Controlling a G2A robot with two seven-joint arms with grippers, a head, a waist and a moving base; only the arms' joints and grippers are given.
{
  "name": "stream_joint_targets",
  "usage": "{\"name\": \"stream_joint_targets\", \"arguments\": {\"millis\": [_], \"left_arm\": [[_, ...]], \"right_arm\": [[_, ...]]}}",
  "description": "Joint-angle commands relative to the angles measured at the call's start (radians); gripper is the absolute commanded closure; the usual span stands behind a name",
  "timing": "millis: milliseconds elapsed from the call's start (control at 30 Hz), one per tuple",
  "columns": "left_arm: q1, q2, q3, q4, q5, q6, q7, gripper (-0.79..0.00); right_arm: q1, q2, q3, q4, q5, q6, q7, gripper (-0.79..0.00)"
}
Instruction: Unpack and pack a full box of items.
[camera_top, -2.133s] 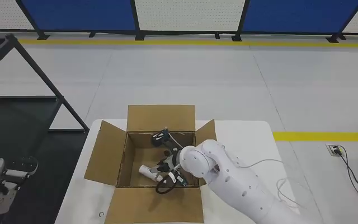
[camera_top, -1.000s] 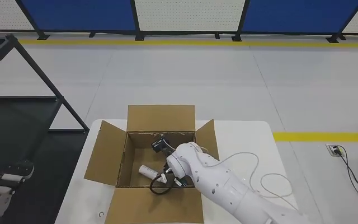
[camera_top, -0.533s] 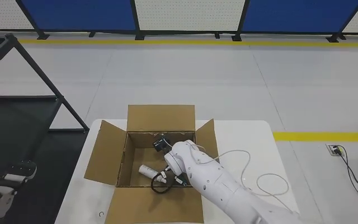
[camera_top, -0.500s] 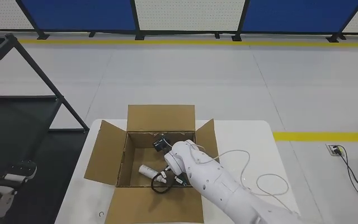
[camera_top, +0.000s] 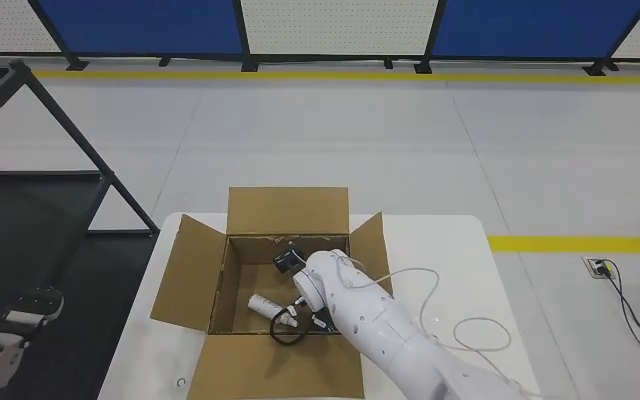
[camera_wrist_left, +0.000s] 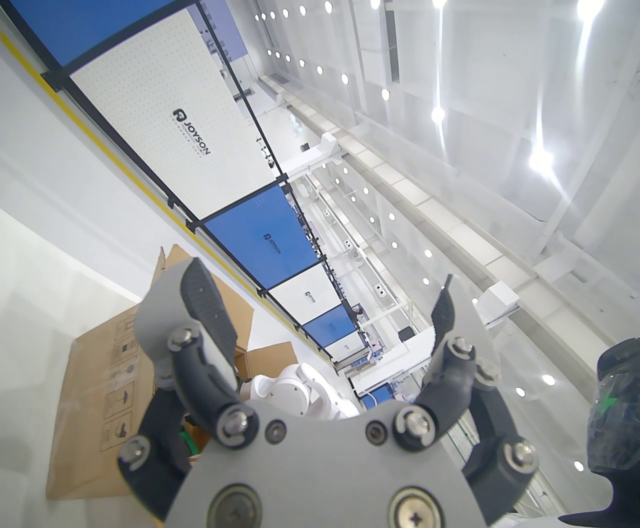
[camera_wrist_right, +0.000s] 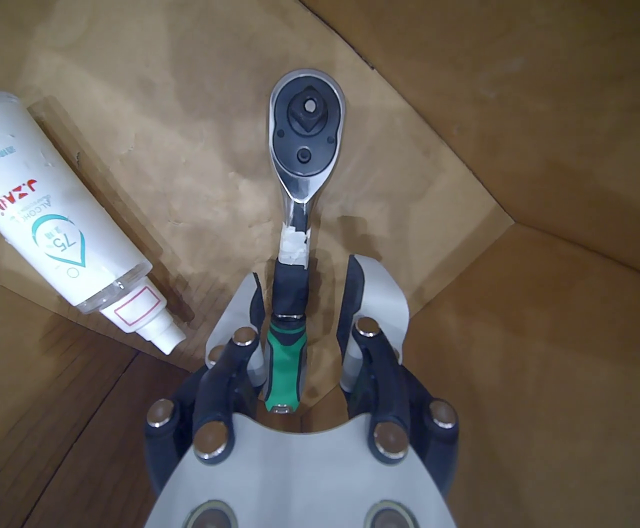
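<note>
**right wrist view settles it: pincer astride the wrench handle, not yet closed**

top view: the brown cardboard box (camera_top: 190, 285) stands with its flaps spread on the white counter (camera_top: 440, 240). the right arm (camera_top: 345, 290) dips down into it. a white plastic bottle (camera_top: 260, 302) lies on the box floor just beside the arm. the arm's bulk covers whatever it is working on.

left wrist view: the left pincer (camera_wrist_left: 320, 280) is spread wide and empty, aimed up at the ceiling lights, well apart from the work. an outer wall of the box (camera_wrist_left: 95, 380) shows beyond it.

right wrist view: this view supplies what the arm hides from above. the right pincer (camera_wrist_right: 306, 272) is open and straddles the green-and-black handle of a chrome ratchet wrench (camera_wrist_right: 306, 135). the wrench lies flat on the box floor, its head pointing away toward a corner. the handle rests against one finger (camera_wrist_right: 245, 310), with a gap to the other. the bottle (camera_wrist_right: 75, 235) lies near the wrench but apart from it.

this looks like the unpacking half, with the wrench as the item being picked. the next move calls for closing on the handle, which will probably nudge it sideways to centre. then comes a straight lift clear of the walls, minding that the heavy head may droop.
</note>
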Motion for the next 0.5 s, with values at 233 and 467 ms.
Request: {"name": "stream_joint_targets", "arguments": {"millis": [233,467], "left_arm": [[0.002,-0.004,-0.004,0.003,-0.001,0.0,0.004,-0.785],[-0.002,-0.007,-0.004,0.008,0.002,-0.003,0.004,-0.785]], "right_arm": [[0.006,-0.041,0.004,0.08,-0.007,-0.02,-0.014,-0.323],[0.01,-0.067,0.009,0.127,-0.014,-0.033,-0.018,-0.283]]}}
